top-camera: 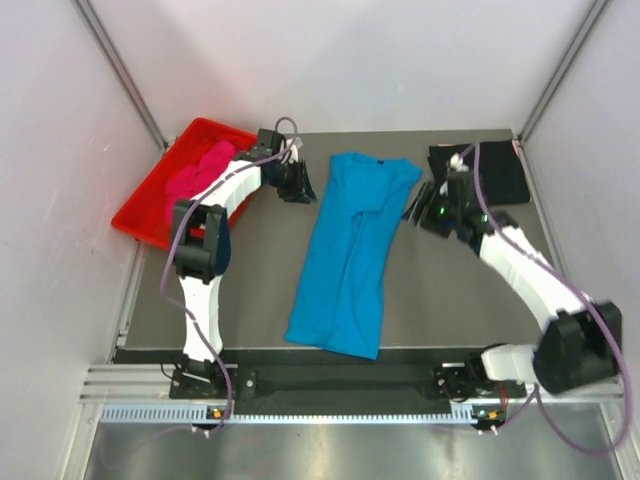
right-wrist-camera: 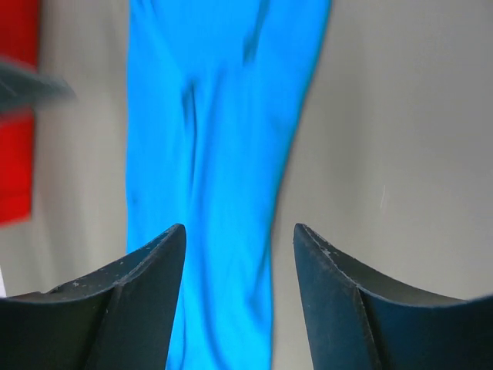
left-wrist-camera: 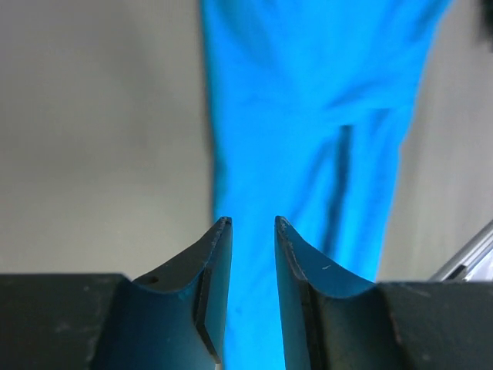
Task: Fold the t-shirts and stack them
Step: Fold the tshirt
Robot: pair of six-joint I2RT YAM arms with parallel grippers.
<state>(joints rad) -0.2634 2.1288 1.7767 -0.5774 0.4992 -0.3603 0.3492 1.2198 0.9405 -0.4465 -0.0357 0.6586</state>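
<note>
Turquoise-blue cloth t-shirt (top-camera: pixel 348 262): lies lengthwise in the middle of the dark grey tabletop (top-camera: pixel 450 300), sides folded inward into 1 narrow strip, seemingly ready for its crosswise fold.
Left fingers (left-wrist-camera: pixel 212 258): slightly apart, empty, beside the collar's left edge.
Right fingers (right-wrist-camera: pixel 154 266): wide apart, empty, beside the right shoulder.
Folded black t-shirt (top-camera: pixel 492 172): far right corner, likely the stack's base.
Magenta-pink t-shirt (top-camera: pixel 200 175): bunched in the red plastic tray (top-camera: pixel 140 215), unfolded.

No legible text, label, brand, number or sign on anything in view.
</note>
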